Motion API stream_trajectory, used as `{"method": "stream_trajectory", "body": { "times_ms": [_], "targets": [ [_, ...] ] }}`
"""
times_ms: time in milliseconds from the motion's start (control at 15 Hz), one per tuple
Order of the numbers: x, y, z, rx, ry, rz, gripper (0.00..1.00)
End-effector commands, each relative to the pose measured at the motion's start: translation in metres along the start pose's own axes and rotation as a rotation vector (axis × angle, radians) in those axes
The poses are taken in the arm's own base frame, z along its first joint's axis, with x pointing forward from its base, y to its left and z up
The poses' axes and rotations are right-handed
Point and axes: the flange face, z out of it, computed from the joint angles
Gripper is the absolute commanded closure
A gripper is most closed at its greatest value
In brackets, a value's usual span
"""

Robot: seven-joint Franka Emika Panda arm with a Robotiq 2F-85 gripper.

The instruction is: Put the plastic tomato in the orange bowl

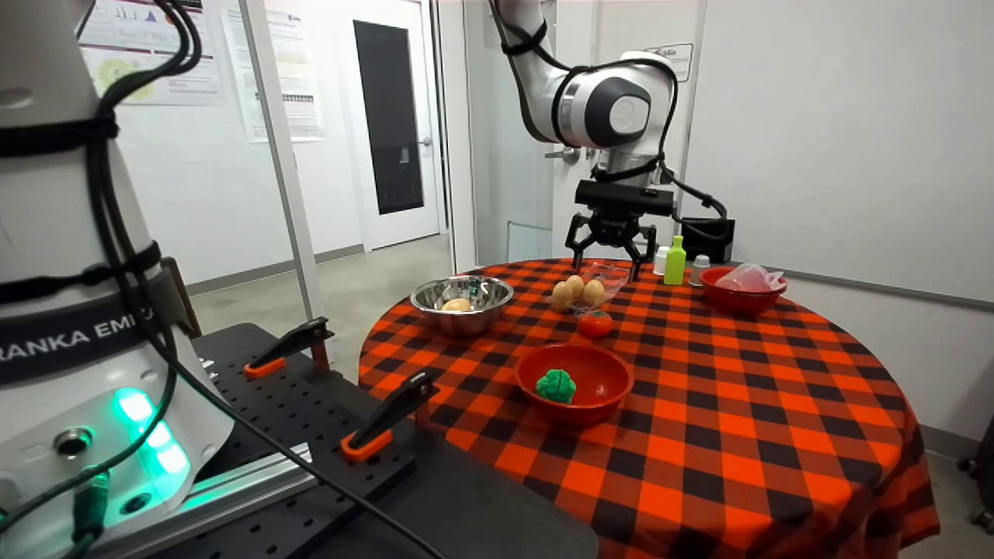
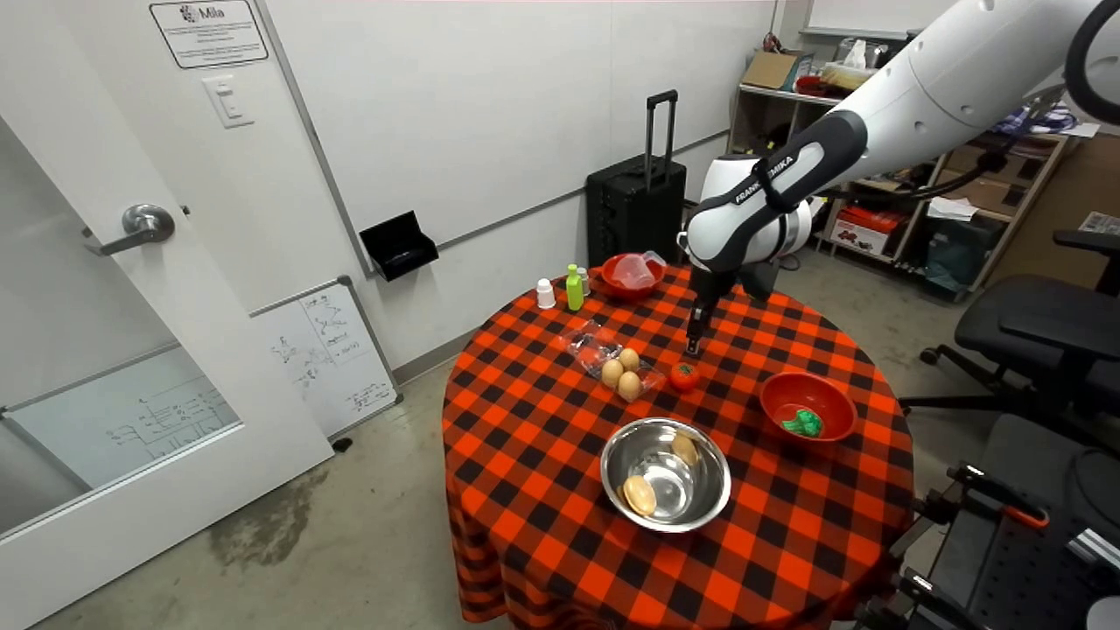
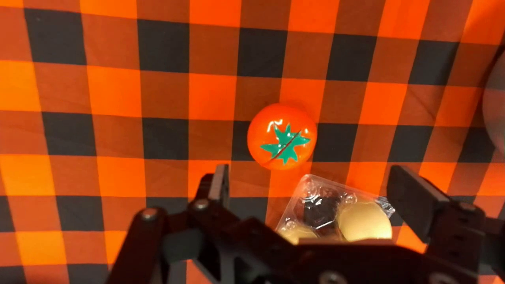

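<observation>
In an exterior view, the gripper, released and spread, hangs above the cloth-covered worktop; on its near side lie three eggs, then the plastic tomato, then the orange bowl holding a green toy broccoli. In an exterior view, the gripper appears edge-on: the tomato rests on the worktop just below its tip, the clear egg carton to picture left, the orange bowl to picture right, the metal bowl farther below. In the wrist view, the gripper's fingers stand well apart, the tomato ahead of them and within their span.
</observation>
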Motion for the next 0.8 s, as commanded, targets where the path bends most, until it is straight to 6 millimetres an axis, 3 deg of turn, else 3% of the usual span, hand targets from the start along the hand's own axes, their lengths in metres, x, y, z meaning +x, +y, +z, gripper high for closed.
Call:
{"method": "stream_trajectory", "body": {
  "times_ms": [0,733],
  "targets": [
    [0.022,0.008,0.024,0.029,0.009,-0.05,0.0],
    [0.044,0.003,0.083,-0.018,-0.082,-0.1,0.0]
  ]
}}
